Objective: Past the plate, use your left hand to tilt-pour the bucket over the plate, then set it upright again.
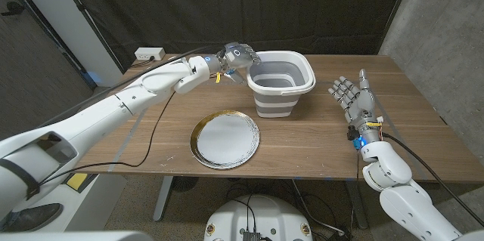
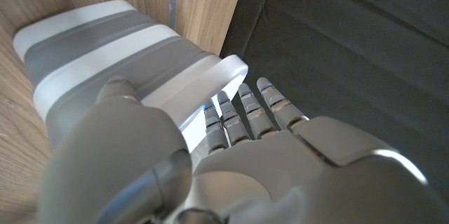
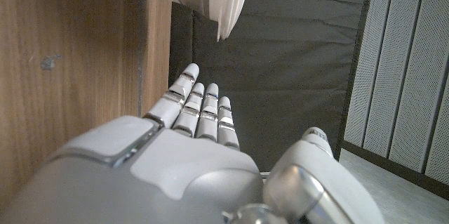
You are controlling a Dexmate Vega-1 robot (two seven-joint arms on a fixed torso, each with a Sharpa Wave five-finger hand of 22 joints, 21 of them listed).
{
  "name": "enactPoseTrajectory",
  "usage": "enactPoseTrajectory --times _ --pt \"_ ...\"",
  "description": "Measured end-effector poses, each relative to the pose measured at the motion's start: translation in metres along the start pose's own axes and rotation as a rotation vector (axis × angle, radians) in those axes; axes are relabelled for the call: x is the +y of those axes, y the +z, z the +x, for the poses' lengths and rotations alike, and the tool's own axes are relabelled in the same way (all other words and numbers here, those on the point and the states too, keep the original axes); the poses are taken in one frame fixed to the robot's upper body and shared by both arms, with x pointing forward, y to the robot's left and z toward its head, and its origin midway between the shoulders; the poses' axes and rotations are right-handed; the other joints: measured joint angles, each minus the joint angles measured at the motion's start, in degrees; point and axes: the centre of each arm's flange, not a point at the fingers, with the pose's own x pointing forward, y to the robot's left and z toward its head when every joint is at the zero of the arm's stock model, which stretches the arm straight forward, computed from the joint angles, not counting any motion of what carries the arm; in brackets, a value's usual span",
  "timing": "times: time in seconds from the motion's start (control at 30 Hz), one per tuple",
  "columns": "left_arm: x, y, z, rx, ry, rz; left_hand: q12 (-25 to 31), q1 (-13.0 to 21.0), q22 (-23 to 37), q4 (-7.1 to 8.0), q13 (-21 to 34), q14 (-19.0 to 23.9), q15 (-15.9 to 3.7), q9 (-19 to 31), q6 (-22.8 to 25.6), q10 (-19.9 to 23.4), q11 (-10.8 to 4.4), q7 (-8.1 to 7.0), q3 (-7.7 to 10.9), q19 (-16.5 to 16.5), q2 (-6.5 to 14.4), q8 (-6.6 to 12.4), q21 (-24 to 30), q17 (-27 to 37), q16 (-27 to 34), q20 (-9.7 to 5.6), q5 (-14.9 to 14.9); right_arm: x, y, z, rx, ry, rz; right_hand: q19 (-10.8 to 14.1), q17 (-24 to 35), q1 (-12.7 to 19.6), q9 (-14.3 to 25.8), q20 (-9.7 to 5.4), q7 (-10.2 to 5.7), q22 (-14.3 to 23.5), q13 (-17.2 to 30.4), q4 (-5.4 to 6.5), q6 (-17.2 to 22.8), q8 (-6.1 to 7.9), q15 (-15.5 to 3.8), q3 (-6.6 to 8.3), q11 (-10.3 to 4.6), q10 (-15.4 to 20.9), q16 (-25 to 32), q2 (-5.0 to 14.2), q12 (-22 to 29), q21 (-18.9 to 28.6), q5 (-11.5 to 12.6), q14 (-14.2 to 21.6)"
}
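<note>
A grey and white bucket (image 1: 280, 84) is seen standing upright on the wooden worktop (image 1: 318, 131), past the plate (image 1: 224, 139) and only a small gap from it. The plate, white with a gold rim, is placed near the worktop's front edge. The left hand (image 1: 237, 57) is brought to the bucket's rim on the robot's left side; in the left wrist view the fingers (image 2: 247, 112) are laid over the white rim while the thumb is held clear of the banded outer wall of the bucket (image 2: 105, 55), so the rim is not yet gripped between them. The bucket's interior is seen only from the head view and its contents cannot be told. The right hand (image 1: 354, 97) is held over the worktop on the robot's right, well apart from the bucket, with its fingers straight and slightly spread and nothing in them. A white power strip (image 1: 149, 54) is seen at the worktop's far left corner, and a dark curtain (image 1: 227, 7) is hung behind.
</note>
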Motion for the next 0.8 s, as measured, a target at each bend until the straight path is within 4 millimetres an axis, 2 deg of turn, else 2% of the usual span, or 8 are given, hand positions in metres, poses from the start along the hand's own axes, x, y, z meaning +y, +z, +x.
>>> enactPoseTrajectory --times 0.37,0.8 --pt "0.013 -0.011 -0.006 0.02 0.03 -0.063 0.0 -0.23 0.0 -0.25 0.0 -0.4 0.22 0.0 0.0 -0.24 -0.24 0.0 -0.24 -0.7 0.23 0.24 0.0 0.0 0.0 0.07 0.4 -0.002 0.0 0.006 -0.002 0.011 0.006 0.0 0.0 0.11 0.0 0.0 -0.23 0.0 0.0 0.0 0.23 0.0 0.0 0.0 0.0 0.0 0.0 0.11 0.0 0.0 0.0 0.0" --pt "0.005 -0.016 -0.016 0.041 0.015 -0.114 0.0 -0.23 -0.01 -0.32 -0.21 -1.01 0.22 -0.01 -0.3 -0.76 -0.29 0.31 -0.63 -1.12 0.24 0.33 0.0 0.0 0.0 0.49 0.83 0.0 -0.003 0.011 0.002 0.025 0.015 0.0 0.0 0.11 0.0 0.0 -0.22 0.0 0.0 0.0 0.22 0.0 0.0 0.0 0.0 0.0 0.0 0.11 0.0 0.0 0.0 0.0"
